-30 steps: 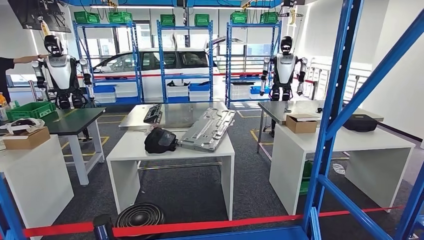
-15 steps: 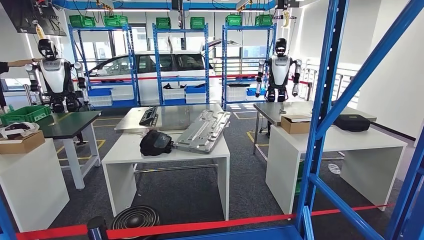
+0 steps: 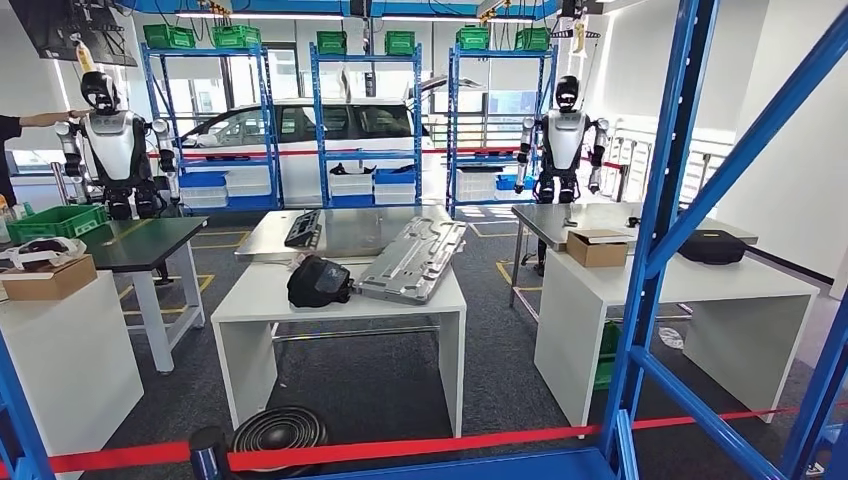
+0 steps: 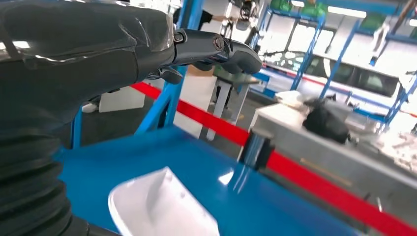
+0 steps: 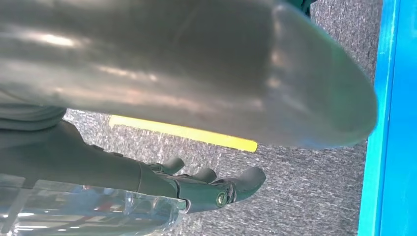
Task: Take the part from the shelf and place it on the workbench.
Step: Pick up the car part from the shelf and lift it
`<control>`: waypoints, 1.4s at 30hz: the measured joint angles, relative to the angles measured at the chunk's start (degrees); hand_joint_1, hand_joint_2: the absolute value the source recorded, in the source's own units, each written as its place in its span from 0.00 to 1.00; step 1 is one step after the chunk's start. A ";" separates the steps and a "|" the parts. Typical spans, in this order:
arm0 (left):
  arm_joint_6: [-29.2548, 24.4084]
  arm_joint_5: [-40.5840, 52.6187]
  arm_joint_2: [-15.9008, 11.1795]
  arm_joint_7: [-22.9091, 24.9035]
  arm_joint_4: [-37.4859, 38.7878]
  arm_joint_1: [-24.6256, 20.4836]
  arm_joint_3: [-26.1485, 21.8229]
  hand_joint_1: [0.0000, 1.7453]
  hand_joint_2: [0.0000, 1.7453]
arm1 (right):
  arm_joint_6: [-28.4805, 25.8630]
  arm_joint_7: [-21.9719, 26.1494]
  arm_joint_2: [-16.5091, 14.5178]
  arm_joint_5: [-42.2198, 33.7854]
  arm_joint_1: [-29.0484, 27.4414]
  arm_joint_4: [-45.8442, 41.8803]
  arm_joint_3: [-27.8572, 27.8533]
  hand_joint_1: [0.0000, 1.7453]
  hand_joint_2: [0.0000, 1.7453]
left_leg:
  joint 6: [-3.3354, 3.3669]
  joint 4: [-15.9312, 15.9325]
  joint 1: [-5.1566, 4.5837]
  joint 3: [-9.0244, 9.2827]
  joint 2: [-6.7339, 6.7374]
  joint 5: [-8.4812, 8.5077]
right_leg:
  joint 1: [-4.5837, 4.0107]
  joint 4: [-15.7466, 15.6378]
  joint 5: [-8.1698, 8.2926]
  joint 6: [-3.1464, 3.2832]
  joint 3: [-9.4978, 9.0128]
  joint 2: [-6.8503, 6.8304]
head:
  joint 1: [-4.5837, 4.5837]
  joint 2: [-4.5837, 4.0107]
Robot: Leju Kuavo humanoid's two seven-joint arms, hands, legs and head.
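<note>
- Glossy blue painted metal on the shelf (image 4: 275, 206) deck — bright glare spots
- Smooth, shiny white plastic on the part (image 4: 162, 209)
- Matt white tops on the workbench (image 3: 340, 295)
- Bare grey cast metal, ribbed, on the panel (image 3: 415, 260)
- Brown cardboard for the box (image 3: 597, 247)
- Rough grey carpet across the floor (image 5: 305, 118) — one glossy yellow strip

Grey carpeted floor (image 3: 520, 370) at bottom, white tables (image 3: 250, 300) mid-frame, blue shelving racks (image 3: 365, 120) stood upper centre, white walls (image 3: 810, 170) right, red tape (image 3: 400, 448) below.
</note>
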State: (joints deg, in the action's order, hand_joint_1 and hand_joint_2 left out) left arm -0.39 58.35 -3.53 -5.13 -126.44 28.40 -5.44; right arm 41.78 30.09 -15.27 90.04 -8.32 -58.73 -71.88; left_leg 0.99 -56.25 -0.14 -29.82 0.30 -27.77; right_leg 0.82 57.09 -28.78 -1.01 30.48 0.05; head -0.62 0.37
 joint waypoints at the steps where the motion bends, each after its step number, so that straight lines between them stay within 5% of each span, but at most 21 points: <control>1: 0.19 0.01 -0.21 -0.07 0.79 -0.18 0.46 0.00 1.00 | 0.00 -0.01 0.07 0.02 -0.05 0.02 0.16 0.00 0.00 | -0.31 -0.06 -0.07 -0.05 -0.02 -0.03 | -0.14 -0.40 0.06 0.29 -0.06 0.00 | -0.02 0.00; 5: 0.87 -0.16 -2.03 0.27 3.66 -1.27 3.37 0.00 1.00 | -0.40 -0.24 0.61 0.07 -0.17 0.60 0.68 0.00 0.00 | -1.61 -2.53 0.35 -1.30 -0.11 -1.86 | 0.22 -0.76 0.74 1.52 -0.19 0.02 | -0.14 0.00; 8: 1.39 -0.25 -3.89 0.98 5.59 -2.41 5.73 0.00 1.00 | -0.87 -0.74 1.14 0.06 -0.12 1.61 0.78 0.00 0.00 | -2.43 -13.07 0.77 -6.00 -0.15 -7.34 | 0.26 -0.79 0.98 1.96 -0.05 0.03 | -0.28 0.00; 10: 1.79 -0.28 -5.26 1.61 6.89 -3.26 7.42 0.00 1.00 | -0.98 -1.04 1.29 0.07 -0.11 2.21 0.77 0.00 0.00 | -2.58 -16.51 0.89 -7.53 -0.15 -7.83 | 0.18 -0.76 1.00 2.00 0.06 0.05 | -0.29 0.00; 11: 1.99 -0.38 -5.99 1.99 7.49 -3.76 8.24 0.00 1.00 | -0.92 -1.12 1.31 0.07 -0.12 2.40 0.76 0.00 0.00 | -2.51 -14.92 0.90 -6.71 -0.15 -6.47 | 0.16 -0.76 1.00 1.99 0.01 0.08 | -0.29 0.00; 14: 2.62 -0.87 -8.27 3.59 9.03 -5.41 10.46 0.00 1.00 | -0.34 -1.15 1.26 0.07 -0.05 2.56 0.77 0.00 0.00 | -1.73 -3.53 0.72 -0.99 -0.36 -1.31 | -0.05 -0.73 1.01 1.90 -0.24 0.23 | -0.27 0.00; 19: 3.78 -0.67 -11.10 6.04 11.55 -7.92 13.19 0.00 1.00 | 0.89 -1.15 1.17 0.07 0.07 2.33 0.74 0.00 0.00 | -0.29 0.81 0.51 0.56 -0.30 -0.17 | -0.32 -0.48 1.17 0.62 0.55 0.23 | -0.26 0.00; 21: 4.04 -0.44 -11.82 6.51 12.40 -8.80 13.85 0.00 1.00 | 1.68 -1.16 0.96 0.07 0.04 1.69 0.70 0.00 0.00 | 0.49 1.68 0.76 0.87 -0.11 0.54 | -0.35 3.05 -0.80 0.63 2.31 0.20 | -0.15 0.00; 23: 4.31 -0.22 -12.37 6.87 13.26 -9.32 14.32 0.00 1.00 | 2.31 -1.22 0.70 0.07 -0.01 0.92 0.66 0.00 0.00 | 0.78 1.76 0.65 0.68 0.10 0.75 | -0.23 10.76 -4.04 0.80 5.99 0.19 | -0.04 0.00; 25: 4.45 -0.14 -12.78 7.05 14.10 -9.51 14.71 0.00 1.00 | 2.61 -1.28 0.52 0.08 -0.13 0.31 0.62 0.00 0.00 | 0.81 1.69 0.59 0.59 0.25 0.78 | -0.10 15.81 -5.29 0.38 8.36 0.18 | -0.01 0.00; 26: 4.45 -0.14 -12.95 7.08 14.45 -9.64 14.86 0.00 1.00 | 2.70 -1.30 0.45 0.08 -0.20 0.04 0.60 0.00 0.00 | 0.78 1.65 0.59 0.64 0.27 0.76 | 0.01 15.04 -4.55 -0.08 7.97 0.16 | 0.01 0.00; 28: 4.46 -0.14 -13.26 7.09 14.91 -9.92 15.13 0.00 1.00 | 2.78 -1.30 0.37 0.08 -0.27 -0.45 0.55 0.00 0.00 | 0.53 1.42 0.59 0.74 0.25 0.59 | 0.28 7.46 -1.37 -0.94 4.28 0.04 | 0.06 0.00; 31: 4.45 -0.14 -13.63 7.11 15.13 -10.24 15.44 0.00 1.00 | 2.80 -1.30 0.25 0.08 -0.23 -0.95 0.45 0.00 0.00 | -0.39 0.66 0.28 0.47 0.24 0.08 | 0.16 -0.60 1.11 -0.54 0.52 0.01 | 0.01 0.01; 35: 4.44 -0.14 -14.16 7.12 15.31 -10.36 15.70 0.00 1.00 | 2.81 -1.30 -0.03 0.07 -0.33 -1.36 0.37 0.00 0.00 | -1.63 -0.83 0.63 -0.12 0.12 -1.14 | 0.32 -0.99 1.51 1.10 0.32 0.09 | -0.09 0.00; 39: 4.44 -0.14 -14.53 7.12 15.63 -10.36 15.90 0.00 1.00 | 2.83 -1.30 -0.24 0.07 -0.32 -1.63 0.35 0.00 0.00 | -2.48 -14.09 0.97 -6.06 -0.10 -7.94 | 0.42 -1.03 1.67 1.80 0.41 0.09 | -0.26 0.00; 40: 4.44 -0.14 -14.55 7.12 15.77 -10.35 15.99 0.00 1.00 | 2.83 -1.30 -0.27 0.07 -0.33 -1.64 0.34 0.00 0.00 | -2.55 -16.12 1.02 -7.06 -0.10 -8.29 | 0.39 -1.02 1.66 1.80 0.41 0.10 | -0.25 0.00; 42: 4.44 -0.14 -14.56 7.15 15.94 -10.35 16.15 0.00 1.00 | 2.83 -1.31 -0.34 0.08 -0.32 -1.64 0.34 0.00 0.00 | -2.51 -13.29 1.12 -5.79 -0.10 -5.65 | 0.39 -1.00 1.65 1.78 0.27 0.16 | -0.25 0.00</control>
State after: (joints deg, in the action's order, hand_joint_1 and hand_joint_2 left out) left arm 4.04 58.21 -18.09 2.02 -110.50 18.05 10.72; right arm 44.61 28.78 -15.61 90.12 -8.63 -60.37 -71.54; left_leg -1.52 -69.54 0.98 -35.61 0.21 -33.42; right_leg 1.21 56.08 -27.13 0.77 30.75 0.21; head -0.87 0.37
